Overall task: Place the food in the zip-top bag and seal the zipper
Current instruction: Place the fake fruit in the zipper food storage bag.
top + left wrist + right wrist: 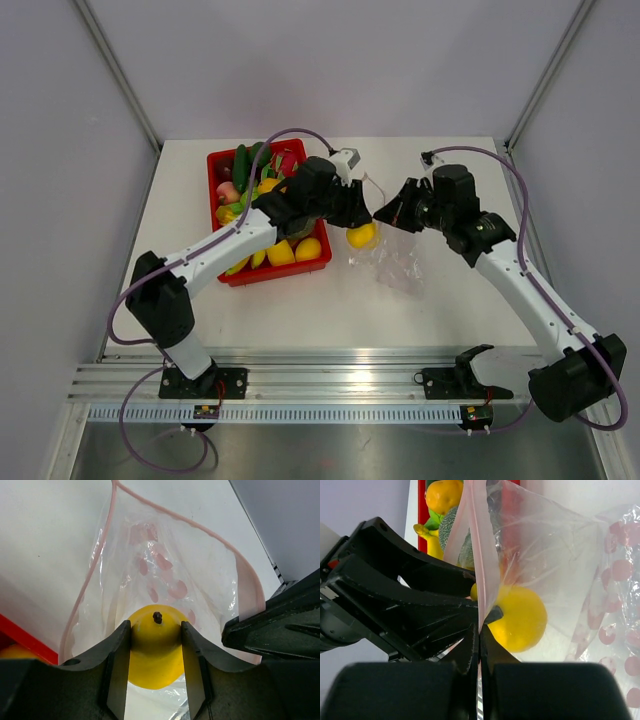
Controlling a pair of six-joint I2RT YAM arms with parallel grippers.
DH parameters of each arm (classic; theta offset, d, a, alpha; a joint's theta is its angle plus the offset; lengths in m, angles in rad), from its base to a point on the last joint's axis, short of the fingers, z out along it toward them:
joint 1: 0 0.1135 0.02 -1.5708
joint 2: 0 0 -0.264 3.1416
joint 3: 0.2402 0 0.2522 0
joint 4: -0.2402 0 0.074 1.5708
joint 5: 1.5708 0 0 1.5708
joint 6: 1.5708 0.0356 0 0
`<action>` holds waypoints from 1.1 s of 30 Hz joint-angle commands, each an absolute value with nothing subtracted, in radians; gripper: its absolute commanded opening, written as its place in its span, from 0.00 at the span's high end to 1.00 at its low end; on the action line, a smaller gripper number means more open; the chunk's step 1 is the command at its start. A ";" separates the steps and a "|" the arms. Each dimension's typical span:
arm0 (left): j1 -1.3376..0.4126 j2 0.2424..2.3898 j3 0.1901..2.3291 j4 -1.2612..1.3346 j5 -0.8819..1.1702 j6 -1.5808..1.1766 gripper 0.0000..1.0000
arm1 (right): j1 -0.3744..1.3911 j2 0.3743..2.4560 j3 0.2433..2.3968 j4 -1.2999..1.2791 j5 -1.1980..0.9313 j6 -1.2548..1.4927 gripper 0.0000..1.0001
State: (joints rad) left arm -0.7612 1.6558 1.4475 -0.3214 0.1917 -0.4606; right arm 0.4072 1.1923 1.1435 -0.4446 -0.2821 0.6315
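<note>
- Main risk, as I judge it: the yellow fruit (155, 665) is only just inside the mouth of the zip-top bag (170, 580). If the left tool (156, 630) lets go here, the fruit could roll back over the lip onto the bench (400, 320).
- Second risk: the right tool (479, 630) has only a thin pinch on the zipper (485, 555). A shove from the fruit or from the left tool's fingers against the film could tug the strip free. The mouth would then collapse.
- Third risk: in the top view the two tools meet almost tip to tip at the mouth. Reaching deeper could knock them together or snag the crinkly film.
- Left tool: its jaws are partly open and pressed against both sides of the yellow fruit, which sits between the fingers. The dark stem end points away from the wrist. The pink rim loops ahead of and around the fingertips.
- Right tool: its jaws are fully closed with the zipper strip clamped between the tips, holding that side of the mouth up. The fruit lies just beyond its fingertips, seen through the film.
- The other food (250, 180) lies in the red tray (215, 160), beside the left tool's forearm and behind its tips. The zipper is not yet sealed.
</note>
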 commanded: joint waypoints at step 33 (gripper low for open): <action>-0.414 1.506 1.443 -0.752 -0.304 -0.436 0.22 | 0.416 1.160 1.129 -0.518 -0.202 0.630 1.00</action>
